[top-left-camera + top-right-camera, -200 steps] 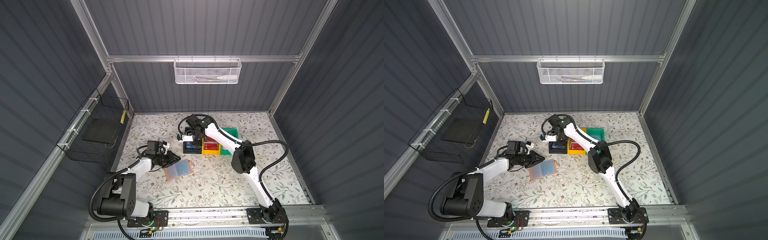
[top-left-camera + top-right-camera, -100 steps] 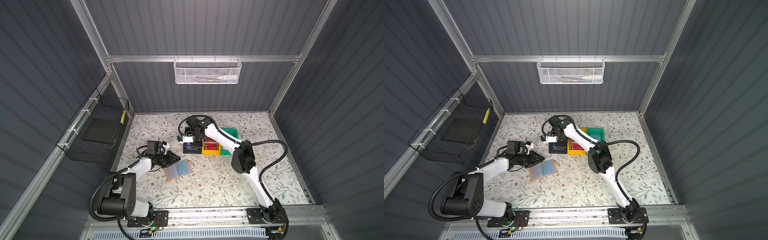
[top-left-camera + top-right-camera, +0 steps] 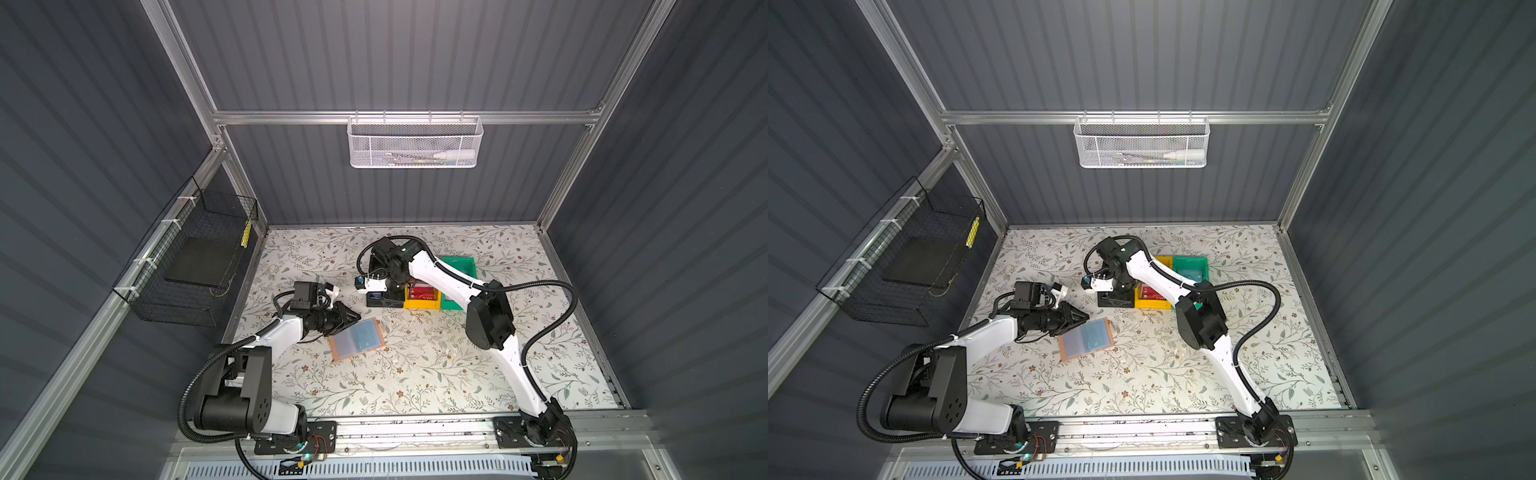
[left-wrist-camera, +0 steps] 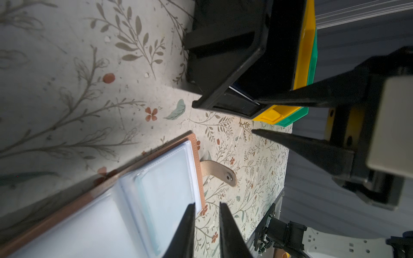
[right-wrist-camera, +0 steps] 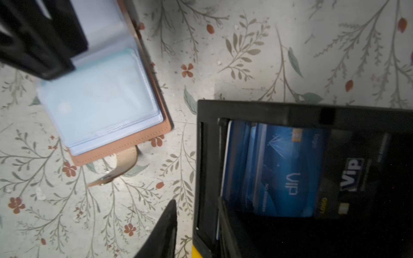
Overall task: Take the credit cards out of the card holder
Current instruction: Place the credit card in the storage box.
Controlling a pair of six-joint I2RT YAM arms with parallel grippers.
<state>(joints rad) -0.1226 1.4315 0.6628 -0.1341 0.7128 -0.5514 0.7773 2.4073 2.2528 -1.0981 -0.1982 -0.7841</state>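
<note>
The tan card holder [image 3: 357, 340] [image 3: 1086, 338] lies open on the floral table, clear sleeves up, strap [image 4: 218, 170] loose. A teal-tinted card [image 3: 1094, 334] shows through one sleeve. My left gripper [image 4: 206, 203] [image 3: 352, 318] sits at the holder's edge, jaws slightly apart, nothing between them, one fingertip over the sleeve [image 4: 156, 189]. My right gripper [image 5: 196, 201] [image 4: 254, 116] is open and straddles the wall of the black bin [image 5: 268, 109] [image 3: 384, 298]. A blue VIP card [image 5: 279, 169] and a black VIP card [image 5: 353, 178] lie in that bin. The holder [image 5: 100, 96] lies beside it.
A yellow bin [image 3: 422, 305] with red cards [image 3: 1150, 292] and a green bin [image 3: 457, 266] stand in a row beside the black one. A black wire basket [image 3: 195, 266] hangs on the left wall, a white mesh basket [image 3: 413, 141] on the back wall.
My right gripper's jaws have opened over the black bin. My right arm has shifted slightly toward the front, my left arm has not visibly shifted, and the card holder lies where it was.
</note>
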